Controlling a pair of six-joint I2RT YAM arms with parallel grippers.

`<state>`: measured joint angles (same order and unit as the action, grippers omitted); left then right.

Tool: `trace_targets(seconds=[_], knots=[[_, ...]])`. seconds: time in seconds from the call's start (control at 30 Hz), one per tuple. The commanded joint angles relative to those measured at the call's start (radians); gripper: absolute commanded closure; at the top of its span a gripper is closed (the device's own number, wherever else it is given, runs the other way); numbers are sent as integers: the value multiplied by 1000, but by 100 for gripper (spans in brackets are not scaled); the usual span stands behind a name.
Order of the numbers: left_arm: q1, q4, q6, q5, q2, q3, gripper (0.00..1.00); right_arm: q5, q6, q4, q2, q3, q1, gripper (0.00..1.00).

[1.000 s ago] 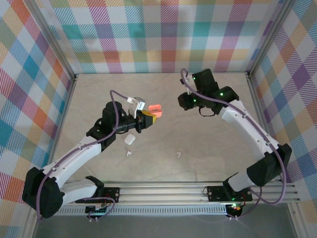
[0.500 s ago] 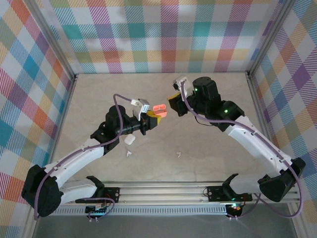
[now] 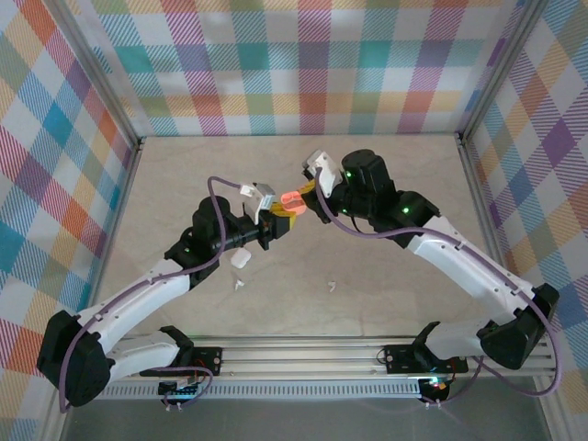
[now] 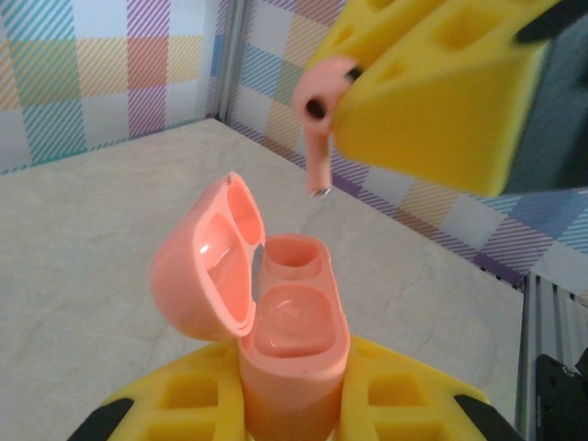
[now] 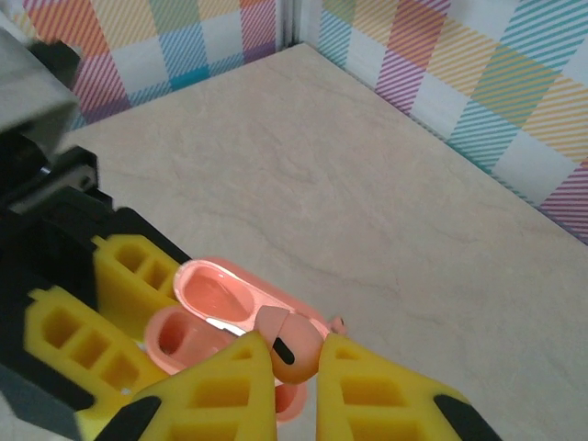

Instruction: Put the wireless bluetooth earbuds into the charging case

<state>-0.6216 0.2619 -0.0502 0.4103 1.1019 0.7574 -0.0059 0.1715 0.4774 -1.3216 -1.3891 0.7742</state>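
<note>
Left gripper clamps one pink case; right gripper pinches one pink earbud; seemingly two white earbuds loose.

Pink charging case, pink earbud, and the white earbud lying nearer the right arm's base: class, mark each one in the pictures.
Pink charging case (image 4: 292, 386): left wrist view, front of its body.
Pink earbud (image 4: 318, 156): left wrist view, its stem.
White earbud (image 3: 331, 286): top external view, its middle.

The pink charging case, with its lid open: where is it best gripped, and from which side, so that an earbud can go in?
Likely the lower body of the pink charging case, from below, pads on opposite sides, as the left gripper holds it. The lid stands open and the wells face up, so both stay free.
</note>
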Motion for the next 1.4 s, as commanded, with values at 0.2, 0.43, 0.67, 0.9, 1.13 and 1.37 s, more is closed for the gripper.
trace_targets(seconds=[0.2, 0.43, 0.67, 0.9, 1.13, 1.37], knots=[[-17, 2, 36, -18, -30, -11, 100, 53, 43, 37, -47, -46, 33, 86], [-17, -4, 43, -21, -26, -5, 100, 77, 72, 50, -60, -56, 51, 86], [-17, -11, 47, -28, -22, 0, 100, 67, 88, 59, -68, -56, 57, 86], [-17, -15, 57, -24, -17, -5, 100, 105, 107, 84, -58, -70, 58, 86], [-17, 108, 95, 8, -33, -71, 100, 14, 112, 155, -60, -84, 59, 87], [-18, 115, 116, 14, -34, -66, 100, -26, 117, 181, -70, -67, 63, 87]])
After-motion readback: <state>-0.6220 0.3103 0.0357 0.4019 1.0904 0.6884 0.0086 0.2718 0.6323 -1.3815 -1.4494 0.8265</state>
